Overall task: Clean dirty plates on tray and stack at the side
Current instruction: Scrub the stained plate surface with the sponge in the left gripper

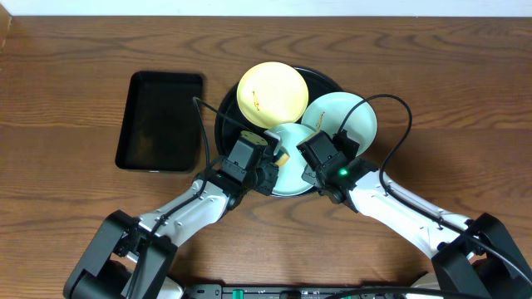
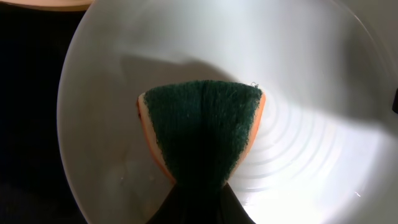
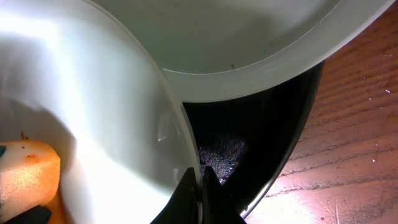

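Plates, three small round shallow ones, all sit on the large round glossy black tray (image 1: 226, 121) on the wooden table (image 1: 83, 50). You have the pale yellow plate (image 1: 273, 93) at the tray's far side, with a few small brown marks on its face. One pale mint-blue plate (image 1: 345, 116) lies at the tray's right side and hangs out past the rim. The second mint-blue plate (image 1: 291, 176) lies at the tray's near edge, between your two arms.

Your left gripper (image 1: 271, 157) is over the near side of the tray, its jaws clamped on a wedge of sponge (image 2: 199, 121) with a dark green scouring face and an orange body. You can see in the left wrist view that the sponge's green face is up and that it sits on the inside of the near mint-blue plate, left of its centre.

Your right gripper (image 3: 199, 178) is at the tray's near-right part, its jaws pinched together on the rim of that same near plate. In the right wrist view the near plate's rim overlaps the right-hand mint-blue plate's rim, just beyond the fingertips, and the tray's black floor shows beneath both.

A smaller rectangular black tray (image 1: 160, 120) lies on the table to the left of the round tray, apart from it.
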